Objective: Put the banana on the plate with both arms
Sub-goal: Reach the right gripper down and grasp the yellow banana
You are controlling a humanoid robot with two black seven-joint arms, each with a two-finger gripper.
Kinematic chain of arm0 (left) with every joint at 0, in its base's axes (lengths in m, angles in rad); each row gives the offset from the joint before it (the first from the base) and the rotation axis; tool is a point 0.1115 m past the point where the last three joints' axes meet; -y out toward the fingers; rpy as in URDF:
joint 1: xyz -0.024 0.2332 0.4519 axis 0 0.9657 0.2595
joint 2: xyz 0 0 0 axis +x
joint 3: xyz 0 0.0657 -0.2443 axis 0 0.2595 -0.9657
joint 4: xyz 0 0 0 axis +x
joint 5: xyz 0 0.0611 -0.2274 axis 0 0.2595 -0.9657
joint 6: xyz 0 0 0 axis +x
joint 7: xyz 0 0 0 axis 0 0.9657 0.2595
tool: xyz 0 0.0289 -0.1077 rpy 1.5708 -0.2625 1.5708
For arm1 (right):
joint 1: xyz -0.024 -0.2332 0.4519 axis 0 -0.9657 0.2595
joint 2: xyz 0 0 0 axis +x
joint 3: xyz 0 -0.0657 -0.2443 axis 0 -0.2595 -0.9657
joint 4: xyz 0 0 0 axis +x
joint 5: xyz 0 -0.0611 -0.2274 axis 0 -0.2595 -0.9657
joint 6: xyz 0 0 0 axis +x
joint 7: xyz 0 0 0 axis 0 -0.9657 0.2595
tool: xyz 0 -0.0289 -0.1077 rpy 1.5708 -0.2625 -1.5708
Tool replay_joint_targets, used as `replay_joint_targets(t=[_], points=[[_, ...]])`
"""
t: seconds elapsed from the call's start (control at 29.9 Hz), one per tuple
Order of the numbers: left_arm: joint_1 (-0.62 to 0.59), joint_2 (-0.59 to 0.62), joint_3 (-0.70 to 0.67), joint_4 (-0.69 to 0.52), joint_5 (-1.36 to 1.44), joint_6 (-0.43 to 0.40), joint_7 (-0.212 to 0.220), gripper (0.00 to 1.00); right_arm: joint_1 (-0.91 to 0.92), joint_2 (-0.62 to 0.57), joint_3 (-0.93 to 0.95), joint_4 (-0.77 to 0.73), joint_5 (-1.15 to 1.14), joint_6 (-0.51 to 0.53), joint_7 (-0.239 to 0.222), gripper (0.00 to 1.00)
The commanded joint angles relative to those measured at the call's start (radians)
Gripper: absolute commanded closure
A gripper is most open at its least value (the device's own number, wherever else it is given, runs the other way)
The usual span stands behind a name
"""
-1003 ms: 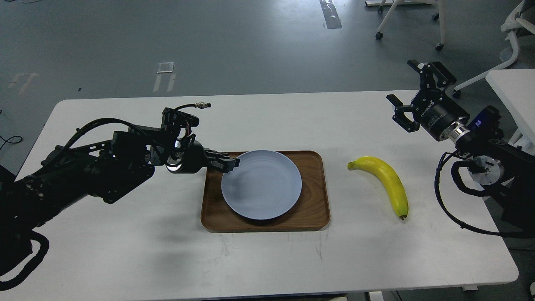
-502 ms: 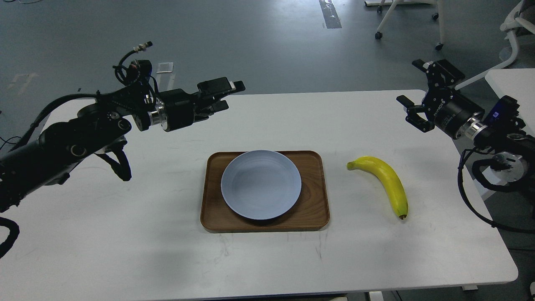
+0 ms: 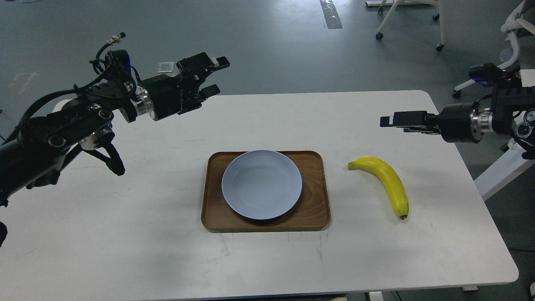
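Observation:
The yellow banana (image 3: 386,182) lies on the white table (image 3: 125,234), to the right of the tray, stem end toward the tray and dark end toward me. The pale blue-grey plate (image 3: 261,184) lies empty on the brown wooden tray (image 3: 318,209) at the table's middle. My left gripper (image 3: 215,76) is open and empty, raised above the far left of the table, well away from the plate. My right gripper (image 3: 391,121) points left, raised above the table just beyond the banana. It is seen edge-on, so its fingers cannot be told apart, and nothing shows in it.
The table's right edge (image 3: 476,196) runs close to the banana. Office chairs on castors (image 3: 411,21) stand on the grey floor behind. A white chair frame (image 3: 512,37) stands at the far right, by my right arm.
My left gripper rose from the plate's left rim to up above the far left of the table. My right gripper turned edge-on and now points left, nearer the banana.

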State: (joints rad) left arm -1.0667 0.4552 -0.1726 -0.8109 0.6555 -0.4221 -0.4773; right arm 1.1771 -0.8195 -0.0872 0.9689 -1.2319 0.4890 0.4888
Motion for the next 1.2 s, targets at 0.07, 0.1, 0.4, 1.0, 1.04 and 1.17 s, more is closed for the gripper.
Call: replay_joint_targets(t=[0.07,0.1,0.4,1.0,1.04,1.17], points=[[0.001,0.014,-0.001,-0.016,0.001,0.000,0.000,0.01,0.024,0.037,-0.095,0.002,-0.225,0.000,0.000,0.01],[0.001,0.017,-0.001,-0.019,0.001,0.000,0.000,0.01,0.024,0.052,-0.100,-0.001,-0.239,0.000,0.000,0.01],[0.004,0.036,0.002,-0.034,0.001,0.000,0.002,0.01,0.018,0.187,-0.183,-0.098,-0.271,0.000,0.000,0.01],[0.010,0.036,0.001,-0.034,0.004,0.000,0.000,0.01,-0.001,0.278,-0.295,-0.191,-0.271,0.000,0.000,0.07],[0.010,0.036,0.001,-0.034,0.004,0.000,0.000,0.01,-0.002,0.283,-0.301,-0.194,-0.271,0.000,0.000,0.09],[0.010,0.036,0.001,-0.034,0.004,0.000,0.000,0.01,-0.004,0.295,-0.327,-0.220,-0.271,0.000,0.000,0.33]])
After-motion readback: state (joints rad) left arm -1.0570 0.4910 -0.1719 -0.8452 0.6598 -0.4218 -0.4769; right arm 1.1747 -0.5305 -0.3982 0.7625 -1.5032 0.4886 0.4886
